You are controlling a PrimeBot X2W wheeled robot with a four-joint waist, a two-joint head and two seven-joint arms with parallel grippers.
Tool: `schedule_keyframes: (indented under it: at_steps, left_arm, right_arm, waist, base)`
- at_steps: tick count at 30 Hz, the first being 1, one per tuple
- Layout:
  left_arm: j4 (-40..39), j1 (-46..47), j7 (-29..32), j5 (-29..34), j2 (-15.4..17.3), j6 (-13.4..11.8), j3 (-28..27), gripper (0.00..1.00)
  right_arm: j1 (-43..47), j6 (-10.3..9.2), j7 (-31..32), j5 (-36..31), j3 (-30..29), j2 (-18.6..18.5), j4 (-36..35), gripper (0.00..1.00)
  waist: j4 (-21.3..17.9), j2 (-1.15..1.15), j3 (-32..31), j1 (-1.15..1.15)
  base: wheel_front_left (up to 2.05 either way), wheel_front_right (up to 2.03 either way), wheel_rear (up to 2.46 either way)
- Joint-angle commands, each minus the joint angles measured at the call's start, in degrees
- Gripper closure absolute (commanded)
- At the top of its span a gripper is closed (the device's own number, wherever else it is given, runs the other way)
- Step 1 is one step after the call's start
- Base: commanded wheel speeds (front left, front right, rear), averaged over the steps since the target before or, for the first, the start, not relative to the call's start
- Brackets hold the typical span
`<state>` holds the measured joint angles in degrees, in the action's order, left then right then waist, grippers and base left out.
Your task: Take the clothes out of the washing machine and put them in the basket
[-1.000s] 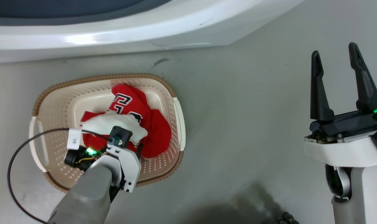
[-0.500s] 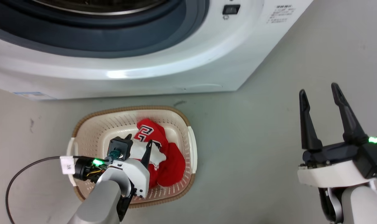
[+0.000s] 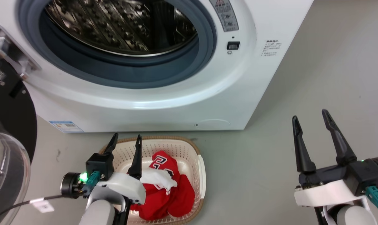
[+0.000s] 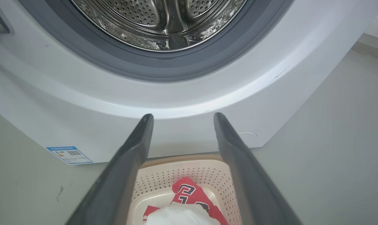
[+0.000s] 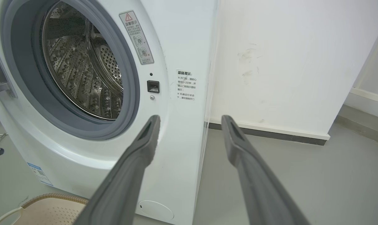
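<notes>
The clothes (image 3: 168, 200) lie in the basket (image 3: 189, 144) at the bottom centre of my head view. They are a red heap with the numbered jersey uppermost and a white cloth (image 3: 156, 182) across it. The basket stands on the floor (image 3: 254, 175) just in front of the washing machine (image 3: 235, 93), which takes up the upper left. My left gripper (image 3: 127, 136) hangs above the basket's left part, fingers spread with nothing between them. My right gripper (image 3: 310, 114) sits at the lower right, well apart from the basket, likewise spread and holding nothing. The door (image 3: 11, 125) stands swung aside at the left edge, and the drum (image 3: 120, 28) at the top shows bare steel. In the left wrist view the two fingers frame the basket at the bottom centre, with red fabric and white cloth inside it. The drum runs across the top, and I see no garment on the part in view. In the right wrist view the fingers are parted on air, the drum is at upper left and a corner of the basket is at lower left. I judge the unloading done or nearly so; what is left is to check the hidden parts of the drum for a stray piece.
</notes>
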<state>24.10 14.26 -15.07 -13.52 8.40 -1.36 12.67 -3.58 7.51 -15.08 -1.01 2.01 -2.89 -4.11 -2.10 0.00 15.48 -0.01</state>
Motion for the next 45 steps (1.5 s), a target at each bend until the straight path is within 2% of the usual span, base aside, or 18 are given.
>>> schedule_keyframes:
  at_steps: [1,9,18,28,45]
  left_arm:
    - [-0.97,-0.9,-0.14,0.55,-0.29,-0.04,-0.45,0.0]
    - [-12.89,-9.35,-0.14,5.56,-3.55,0.61,-7.56,0.0]
    - [-20.45,-15.68,-0.15,9.63,-4.92,1.24,-10.01,0.0]
    - [-21.32,-19.9,-0.15,10.89,-5.39,1.59,-10.5,0.0]
    - [-20.76,-20.03,-0.15,11.66,-5.53,1.32,-11.15,0.0]
  right_arm:
    - [0.59,-0.04,-0.12,0.0,0.05,0.02,0.08,0.0]
    - [3.9,-0.04,-0.12,-0.26,0.46,0.02,0.6,0.0]
    - [7.02,-0.04,-0.12,0.1,0.27,0.03,1.13,0.0]
    - [9.66,-0.04,-0.12,0.73,0.46,0.03,1.33,0.0]
    - [9.83,-0.04,-0.12,0.9,0.62,0.03,1.46,0.0]
  waist:
    - [0.42,0.0,-1.97,0.01]
    - [0.82,0.0,-6.8,0.01]
    - [1.54,0.0,-11.66,0.01]
    - [1.67,0.0,-14.84,0.01]
    - [1.2,0.0,-15.28,0.01]
  base:
    - [0.0,0.0,0.0]
    - [0.0,0.0,0.0]
    - [0.0,0.0,0.0]
    - [0.0,0.0,0.0]
    - [0.0,0.0,0.0]
